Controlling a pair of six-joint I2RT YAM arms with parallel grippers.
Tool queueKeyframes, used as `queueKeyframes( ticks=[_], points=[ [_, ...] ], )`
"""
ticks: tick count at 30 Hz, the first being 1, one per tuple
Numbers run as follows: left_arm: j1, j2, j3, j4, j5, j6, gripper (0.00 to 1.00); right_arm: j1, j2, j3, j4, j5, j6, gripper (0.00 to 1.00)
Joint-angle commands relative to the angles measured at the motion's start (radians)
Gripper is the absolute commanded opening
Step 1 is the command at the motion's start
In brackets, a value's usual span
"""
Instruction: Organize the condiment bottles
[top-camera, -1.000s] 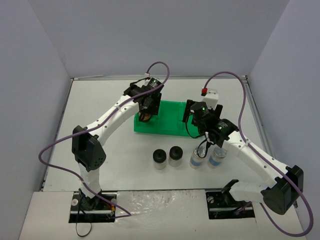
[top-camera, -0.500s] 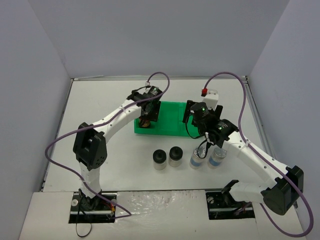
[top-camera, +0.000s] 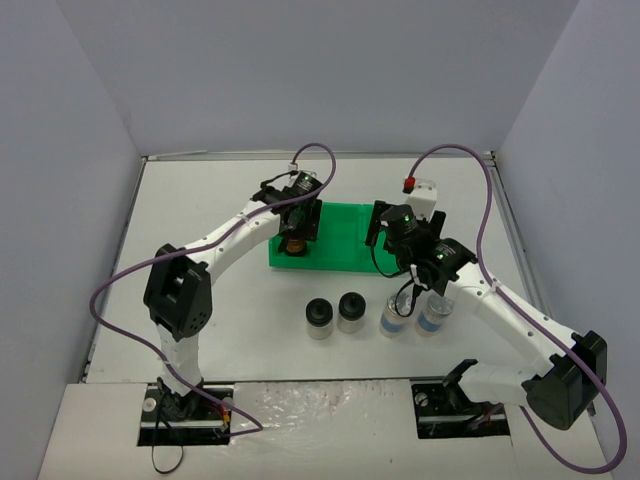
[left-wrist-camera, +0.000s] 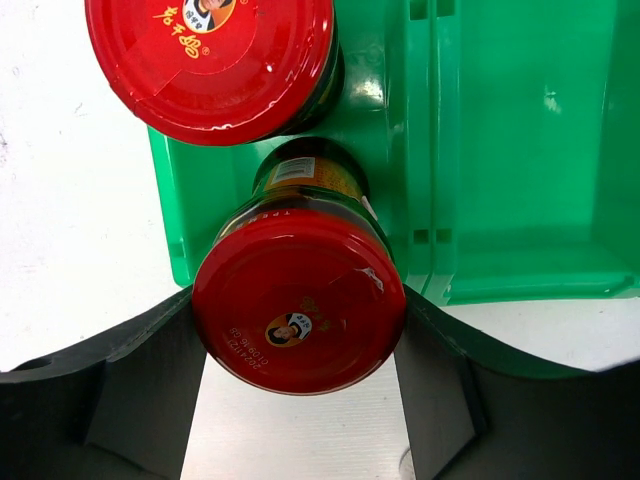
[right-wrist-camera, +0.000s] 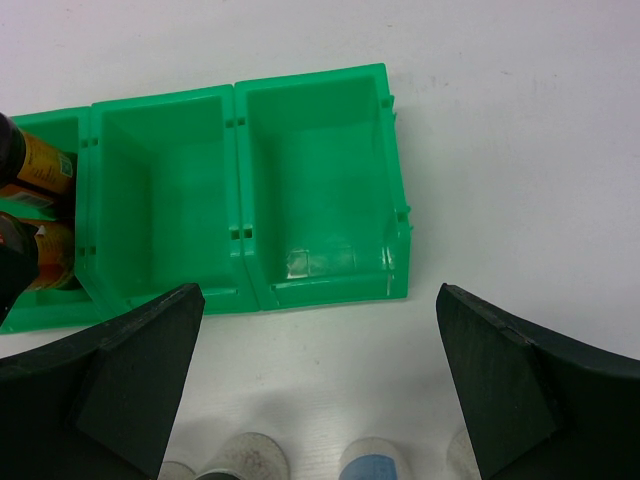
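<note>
1. Left pincer (top-camera: 293, 242) is closed on a red-capped jar (left-wrist-camera: 298, 305), one finger on each side just under the cap.
2. That jar is at the near end of the left compartment of a green tray (left-wrist-camera: 432, 150). Its cap overhangs the tray's near wall. Whether its base rests on the tray floor cannot be told.
3. Just behind it, at the far end of the same compartment, stands the second red-capped jar (left-wrist-camera: 210, 60). The two are touching or nearly so.
4. The tray's middle and right compartments hold nothing.
5. The tray lies on the worktop (top-camera: 200, 220), about midway between its left and right edges and nearer the far edge.
6. Two black-capped jars (top-camera: 319, 315) and two silver-capped jars (top-camera: 395, 318) stand in one row on the worktop, between the tray and the near edge. The black pair is on the left and the silver pair on the right.
7. Right pincer (right-wrist-camera: 320, 290) is spread wide with nothing between its fingers. It hangs above the worktop, over the silver-capped pair and the right end of the tray.
</note>
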Motion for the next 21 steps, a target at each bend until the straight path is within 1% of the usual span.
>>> queueKeyframes(
  ticks=[1, 2, 3, 4, 7, 9, 14, 21],
  points=[
    [0.005, -0.052, 0.033, 0.002, 0.018, -0.044, 0.06, 0.009, -0.022, -0.001, 0.017, 0.042, 0.018, 1.0],
    [0.005, -0.052, 0.034, -0.005, 0.016, -0.047, 0.09, 0.009, -0.021, -0.001, 0.018, 0.042, 0.018, 1.0],
    [0.004, -0.054, 0.033, -0.008, 0.014, -0.047, 0.15, 0.009, -0.019, -0.001, 0.018, 0.042, 0.018, 1.0],
    [0.003, -0.057, 0.032, -0.011, 0.011, -0.048, 0.26, 0.009, -0.017, -0.001, 0.017, 0.04, 0.019, 1.0],
    [0.003, -0.064, 0.03, -0.021, 0.002, -0.049, 0.36, 0.008, -0.012, 0.003, 0.018, 0.038, 0.021, 1.0],
    [0.005, -0.067, 0.028, -0.024, -0.005, -0.048, 0.45, 0.008, -0.006, 0.005, 0.017, 0.035, 0.021, 1.0],
    [0.003, -0.072, 0.024, -0.033, -0.023, -0.052, 0.59, 0.011, 0.001, 0.012, 0.018, 0.034, 0.015, 1.0],
    [0.003, -0.077, 0.022, -0.038, -0.048, -0.047, 0.73, 0.013, 0.014, 0.021, 0.017, 0.027, 0.009, 1.0]
  ],
)
